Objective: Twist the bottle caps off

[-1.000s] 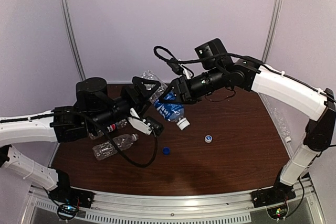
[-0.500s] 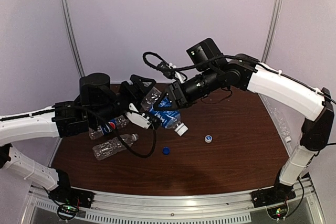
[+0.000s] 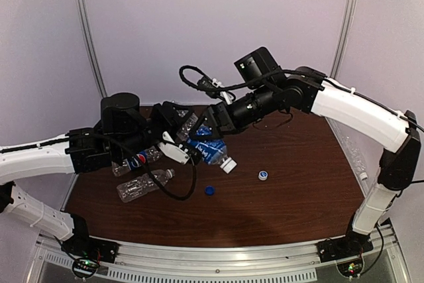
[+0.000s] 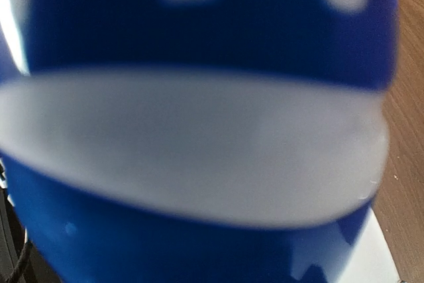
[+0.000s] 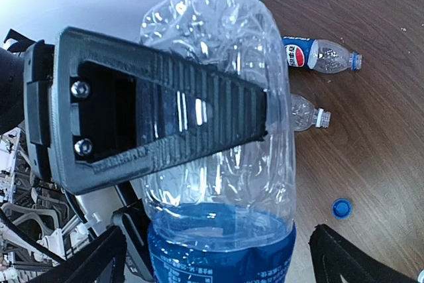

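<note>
A clear bottle with a blue label (image 3: 207,148) hangs tilted above the table, its white cap (image 3: 227,164) pointing down to the right. My left gripper (image 3: 182,138) is shut on its body, and one ribbed black finger (image 5: 165,117) lies across the clear upper part. The label (image 4: 199,31) fills the left wrist view and hides those fingers. My right gripper (image 3: 211,127) stands open around the same bottle (image 5: 218,164), with both fingers (image 5: 99,256) clear of its sides. A loose dark blue cap (image 3: 210,190) and a pale cap (image 3: 263,175) lie on the table.
A Pepsi bottle (image 3: 136,160) and an unlabelled bottle (image 3: 142,185) lie on the brown table (image 3: 298,203) at the left, under my left arm. Another clear bottle (image 3: 189,120) shows at the right edge of the table. White walls close in the back and sides.
My left gripper has closed on the blue-labelled bottle and my right gripper has opened off it. Both arms and the bottle shifted slightly left and down.
</note>
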Motion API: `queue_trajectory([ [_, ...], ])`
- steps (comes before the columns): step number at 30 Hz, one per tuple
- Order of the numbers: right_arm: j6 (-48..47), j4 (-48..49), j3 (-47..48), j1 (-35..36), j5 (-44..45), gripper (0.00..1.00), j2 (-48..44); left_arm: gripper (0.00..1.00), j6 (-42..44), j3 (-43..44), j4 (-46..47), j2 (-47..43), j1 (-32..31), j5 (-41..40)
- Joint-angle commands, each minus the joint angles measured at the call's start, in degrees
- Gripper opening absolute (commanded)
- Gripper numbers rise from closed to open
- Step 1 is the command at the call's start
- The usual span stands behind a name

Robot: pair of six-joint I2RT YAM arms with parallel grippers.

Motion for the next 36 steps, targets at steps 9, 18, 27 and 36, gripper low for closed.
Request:
queue_trajectory([
  [9,1.5,14.0,-5.0,-4.2,17.0,1.00,-13.9,0.40,-37.3,13.1,-30.0,3.5,5.8,0.9],
  [18,3.0,30.1,-17.5,-4.6,14.0,1.00,-21.4,0.42,-70.4,26.0,-46.7,7.1,17.4,25.5],
  [27,3.2,20.3,-10.3,-4.6,12.8,0.84,-15.0,0.41,-72.3,29.0,-46.2,7.9,17.4,28.0],
  [36,3.0,23.4,-9.6,-4.6,9.1,0.81,-14.5,0.41,-70.5,28.0,-46.1,8.0,17.4,27.6],
])
